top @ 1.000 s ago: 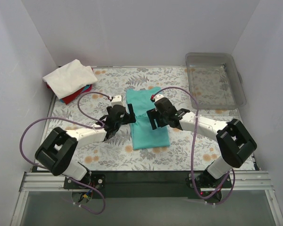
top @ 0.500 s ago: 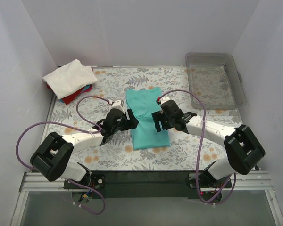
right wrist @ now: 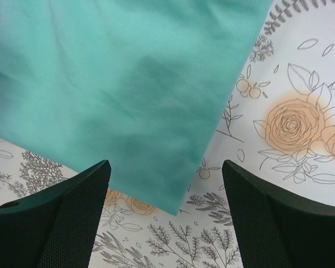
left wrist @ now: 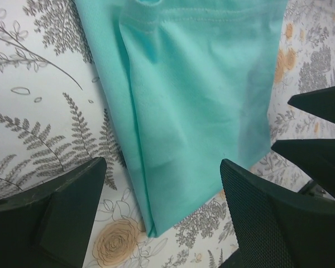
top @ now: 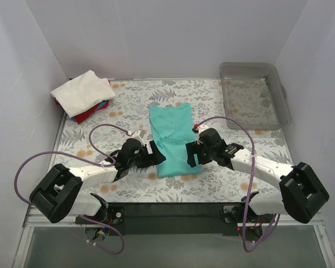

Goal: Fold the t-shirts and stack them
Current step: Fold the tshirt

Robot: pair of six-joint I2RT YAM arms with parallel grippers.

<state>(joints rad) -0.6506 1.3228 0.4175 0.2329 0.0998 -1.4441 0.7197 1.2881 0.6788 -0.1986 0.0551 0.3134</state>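
Four t-shirts show in all. One teal shirt (top: 172,139) lies between the left fingers (left wrist: 56,218) and the right fingers (right wrist: 279,218). Three more sit in one pile far off to the left of the left fingers: one white shirt (top: 82,91) on top, one blue shirt (top: 103,104) and one red shirt (top: 86,114) beneath. Whether that pile hides more cannot be told. One clear tray (top: 285,106) stands well beyond the right fingers. The bench (top: 134,95) carries two arms, the left arm (top: 89,173) and the right arm (top: 257,164), each with two fingers and one purple cable.

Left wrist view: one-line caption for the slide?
Open left tool above a corner of the folded teal t-shirt on the floral tablecloth.
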